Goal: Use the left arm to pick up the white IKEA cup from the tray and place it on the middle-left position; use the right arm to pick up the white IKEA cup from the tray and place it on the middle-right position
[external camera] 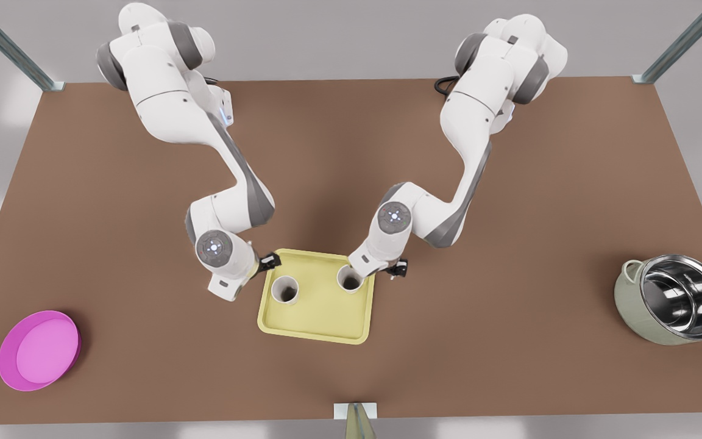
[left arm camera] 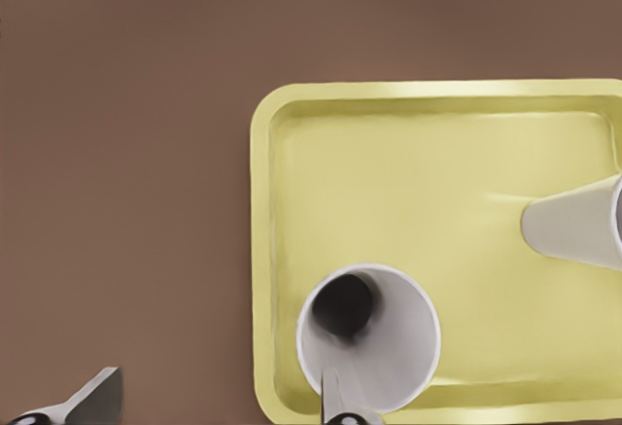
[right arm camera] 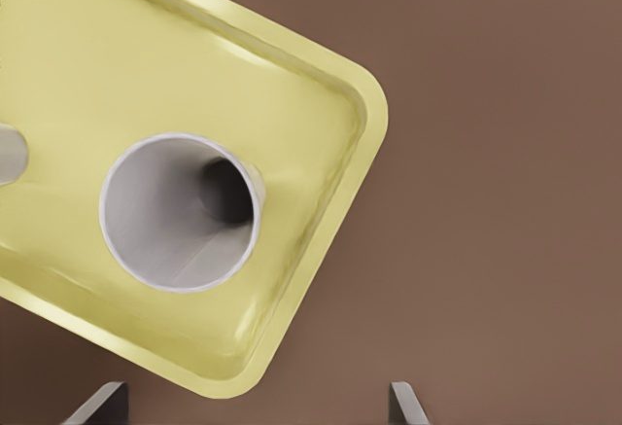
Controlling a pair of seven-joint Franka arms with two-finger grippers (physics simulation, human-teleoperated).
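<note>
Two white cups stand upright on one yellow tray (external camera: 314,317) at the desk's (external camera: 509,183) centre: one cup (external camera: 284,289) toward its 9 o'clock side, the other cup (external camera: 350,278) near its 1 o'clock corner. The left gripper (left arm camera: 209,406) hovers over the first with fingers spread, one above the rim; the right gripper (right arm camera: 258,407) hangs spread wide, holding nothing, beside the second. One pink dish (external camera: 39,349) sits at 8 o'clock, one pot (external camera: 674,300) at 4 o'clock.
</note>
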